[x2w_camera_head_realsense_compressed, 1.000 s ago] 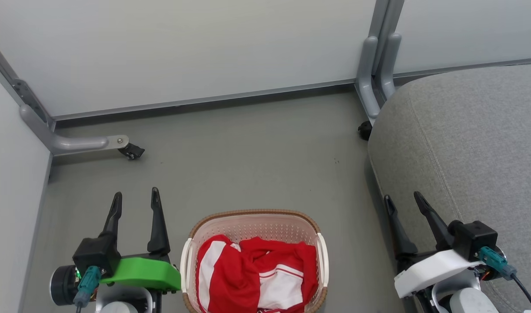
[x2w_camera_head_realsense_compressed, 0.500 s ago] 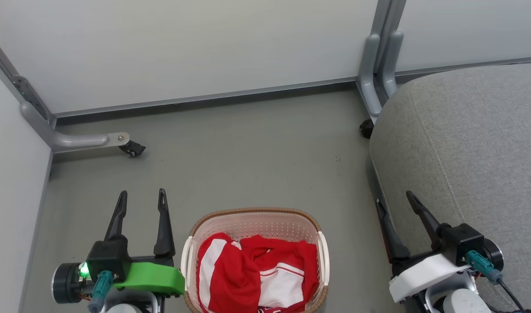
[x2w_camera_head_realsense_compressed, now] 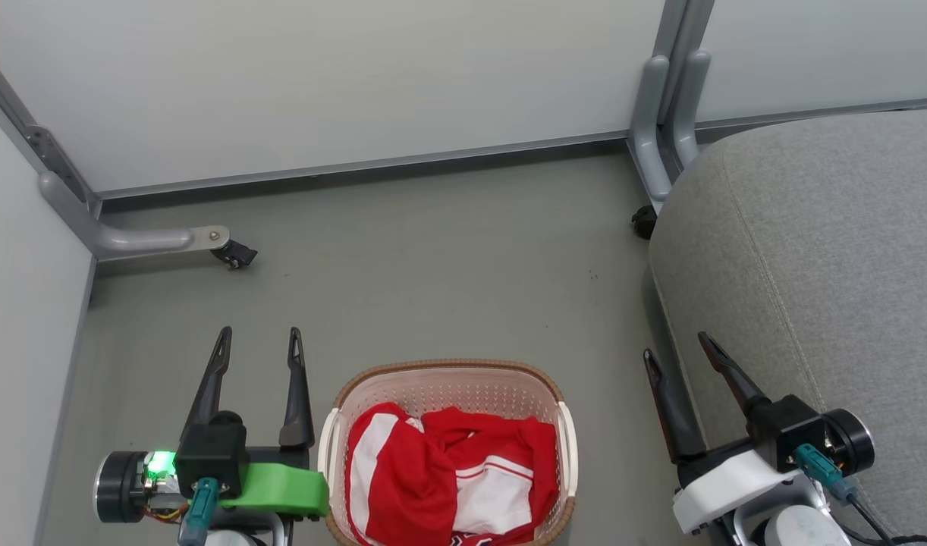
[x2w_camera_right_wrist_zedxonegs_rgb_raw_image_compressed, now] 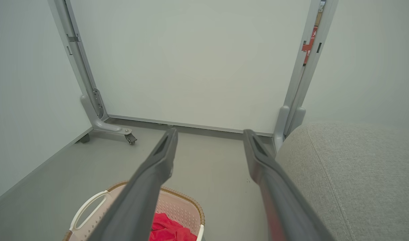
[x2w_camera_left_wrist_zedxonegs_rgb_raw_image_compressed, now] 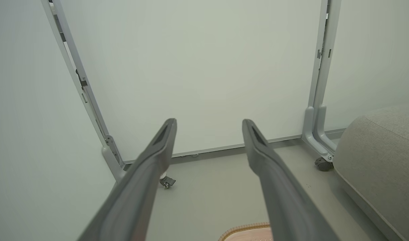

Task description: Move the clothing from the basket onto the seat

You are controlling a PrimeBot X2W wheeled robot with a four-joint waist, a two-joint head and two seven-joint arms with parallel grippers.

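Left end effector closer now, clothing in basket just to its right.

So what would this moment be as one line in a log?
stage: before pickup | clothing: in basket | seat: right of basket | left gripper: open, empty | right gripper: open, empty

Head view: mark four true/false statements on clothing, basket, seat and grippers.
1. The clothing lies in the basket. True.
2. The left gripper is shut on clothing. False: it is open and empty, to the left of the basket.
3. The right gripper is open. True.
4. Some clothing lies on the seat. False: the visible part of the seat bears none; all of it is in the basket.
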